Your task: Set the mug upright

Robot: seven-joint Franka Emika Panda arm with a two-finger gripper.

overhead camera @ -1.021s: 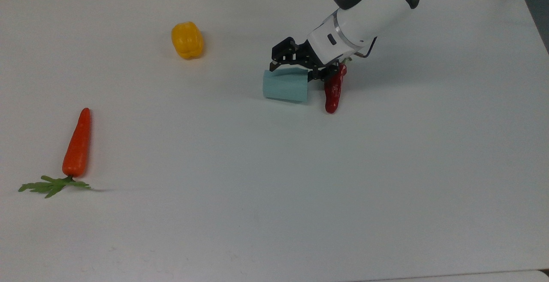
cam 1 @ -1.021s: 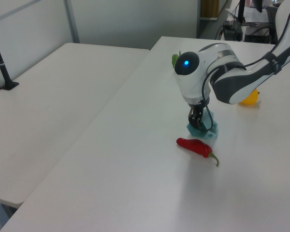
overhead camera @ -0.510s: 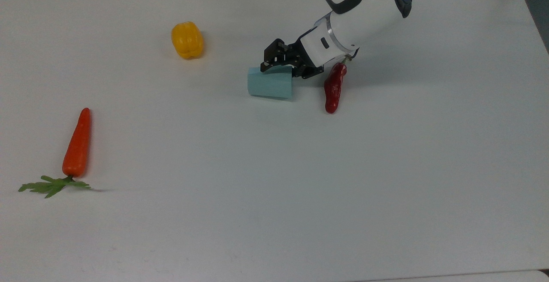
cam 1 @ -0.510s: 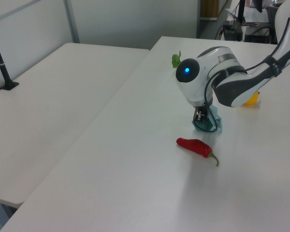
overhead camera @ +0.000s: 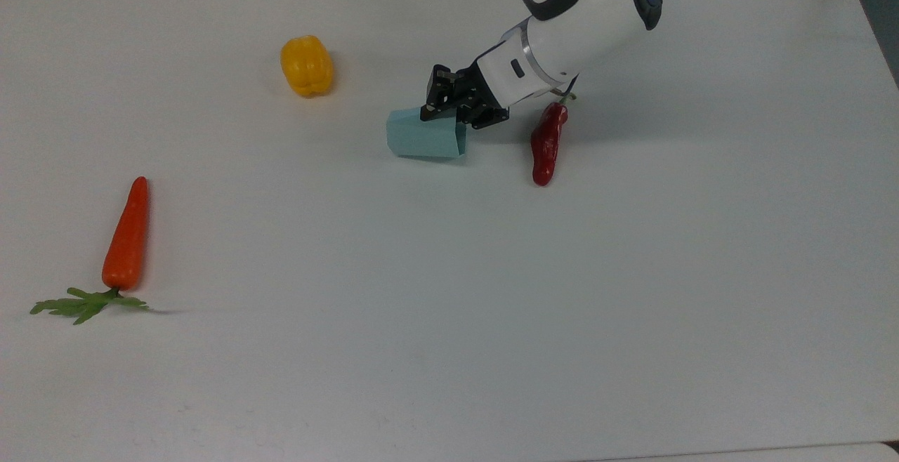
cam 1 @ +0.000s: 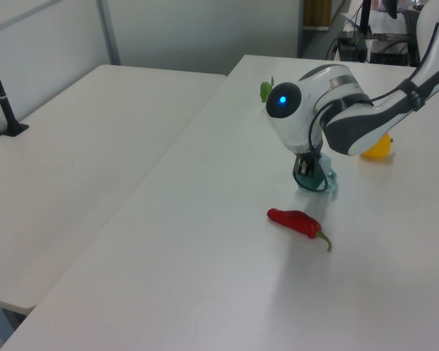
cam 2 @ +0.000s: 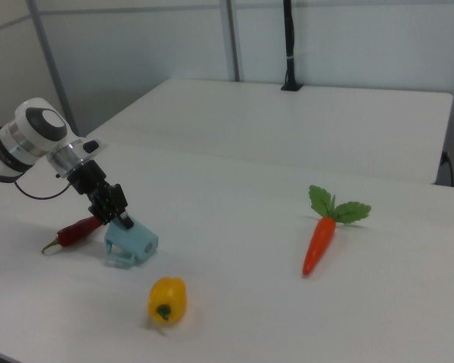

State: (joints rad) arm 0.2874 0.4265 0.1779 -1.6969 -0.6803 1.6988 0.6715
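Observation:
The pale blue mug (overhead camera: 423, 140) lies on its side on the white table (overhead camera: 449, 293), its open rim turned toward the top view's right. In the left view the mug (cam 1: 320, 178) shows its dark opening, slightly tipped up. My gripper (overhead camera: 449, 115) comes down at the rim end, closing on the mug's wall. In the right view the gripper (cam 2: 123, 220) meets the top of the mug (cam 2: 133, 243), whose small handle points at the table.
A red chili (overhead camera: 547, 142) lies just to the top view's right of the mug, beside the arm. A yellow bell pepper (overhead camera: 307, 66) sits at the top view's upper left. A carrot (overhead camera: 126, 234) with green leaves lies far left.
The gripper has moved toward the top view's left and turned, carrying the mug with it away from the chili. The mug's rim end has tipped up a little.

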